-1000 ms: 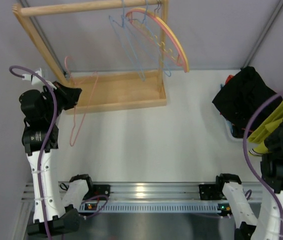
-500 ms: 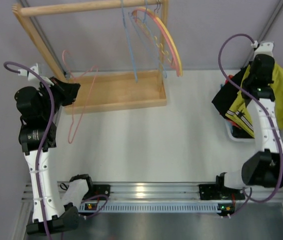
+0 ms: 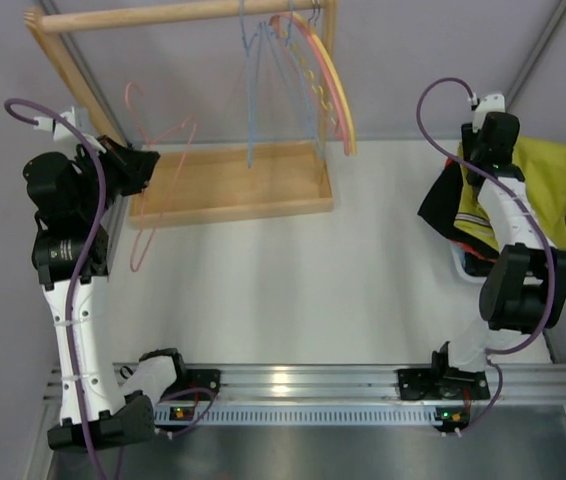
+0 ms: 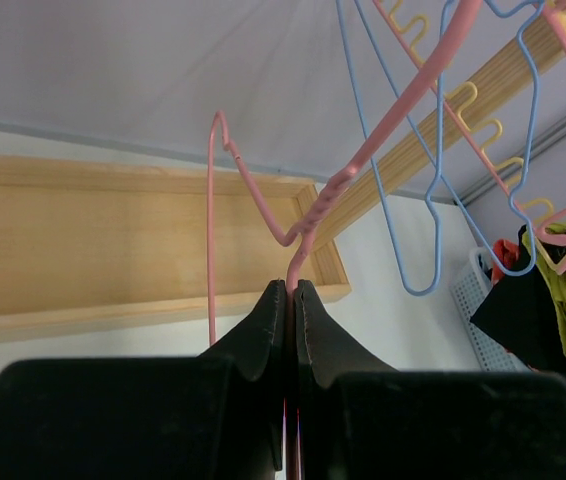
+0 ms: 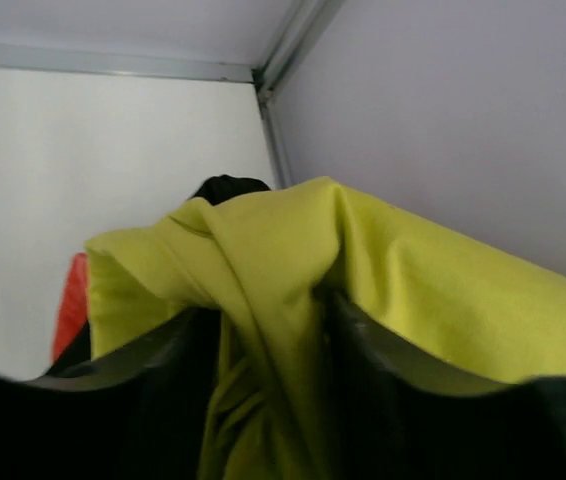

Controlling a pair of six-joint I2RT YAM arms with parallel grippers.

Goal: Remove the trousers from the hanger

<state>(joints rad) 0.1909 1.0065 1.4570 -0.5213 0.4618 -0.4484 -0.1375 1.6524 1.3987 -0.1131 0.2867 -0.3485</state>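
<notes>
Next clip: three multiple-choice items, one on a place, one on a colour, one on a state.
1. The trousers are: A far left; B centre; C far right, beside the black clothing heap.
2. The hanger in the left gripper is: A pink; B blue; C yellow.
3. The left gripper's jaws are: A wide open; B shut on the hanger; C out of view.
C: yellow-green cloth hangs in the right gripper by the heap. A: the clamped wire is pink. B: the left wrist view shows them closed on the wire.

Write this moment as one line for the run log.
left end effector: shut on hanger | right end effector: opening to release trousers | trousers: off hanger, at far right | status: separation done
</notes>
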